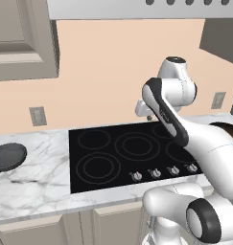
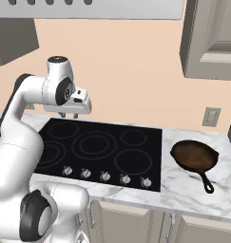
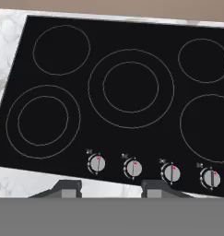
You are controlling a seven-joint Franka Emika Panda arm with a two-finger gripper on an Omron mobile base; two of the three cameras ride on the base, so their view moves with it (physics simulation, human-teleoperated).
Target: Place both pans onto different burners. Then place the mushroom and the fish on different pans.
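The dark grey-black pan (image 1: 7,155) rests on the marble counter left of the black cooktop (image 1: 122,162). On the counter to the right of the cooktop sits the rusty-brown pan (image 2: 194,155), its handle pointing toward the front edge. Grey ring burners (image 3: 130,87) mark the glass and all are bare. My gripper (image 2: 69,114) hangs above the front of the cooktop, looking down on it. In the hand view my gripper (image 3: 111,189) has its fingertips (image 3: 67,186) apart with nothing between them. The mushroom and the fish are out of view.
Several silver knobs (image 3: 133,168) line the cooktop's front edge. Marble counter (image 1: 36,184) stretches on both sides. Wall cabinets (image 2: 212,38) and a range hood (image 1: 137,7) hang overhead. An outlet (image 1: 38,116) sits on the back wall.
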